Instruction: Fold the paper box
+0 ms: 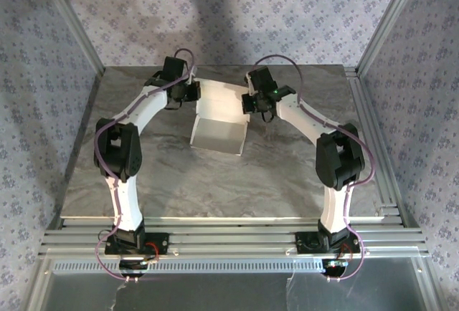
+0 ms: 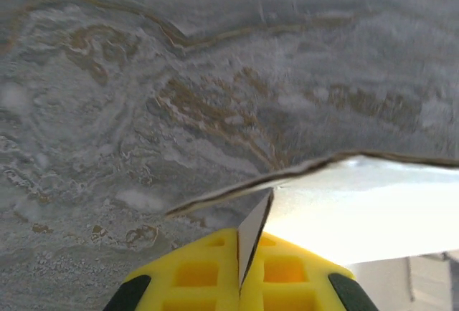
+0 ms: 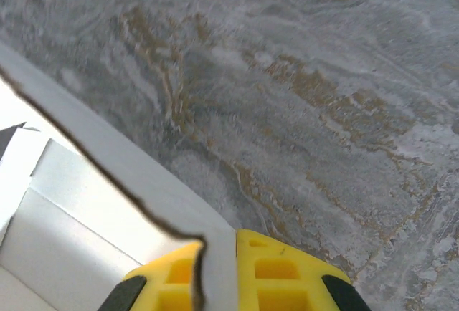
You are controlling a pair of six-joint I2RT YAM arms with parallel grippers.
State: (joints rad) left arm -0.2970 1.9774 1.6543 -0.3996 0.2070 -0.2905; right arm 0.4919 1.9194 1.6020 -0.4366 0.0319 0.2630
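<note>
1. At the bottom of the top view, the left arm (image 1: 118, 175) and the right arm (image 1: 337, 175) rise from bases bolted to metal rails (image 1: 229, 239), one at lower left and one at lower right.
2. Above the rails lies the grey marbled table (image 1: 215, 182), its bare surface across the middle of the frame.
3. The paper box (image 1: 217, 126) sits on the table just above the frame's centre. It is white card, partly formed into an open tray, with a flat panel reaching toward the top of the frame.
4. The left gripper (image 1: 189, 92) meets the box's upper left corner, and the right gripper (image 1: 252, 104) meets its upper right edge.
5. In the left wrist view, the left gripper (image 2: 239, 243) at bottom centre is closed on a thin flap of the paper box (image 2: 358, 203). The flap is pinched edge-on between the yellow fingers (image 2: 193, 271). The rest of the card spreads toward the lower right, above the table (image 2: 143, 74).
6. In the right wrist view, the right gripper (image 3: 219, 254) at bottom centre is clamped on a wall of the paper box (image 3: 93, 203). The card passes between the yellow fingers (image 3: 276, 271) and runs off to the left edge. The table (image 3: 323, 74) lies at upper right.
7. Farthest back, patterned walls (image 1: 251, 10) stand across the top and sides of the top view.
</note>
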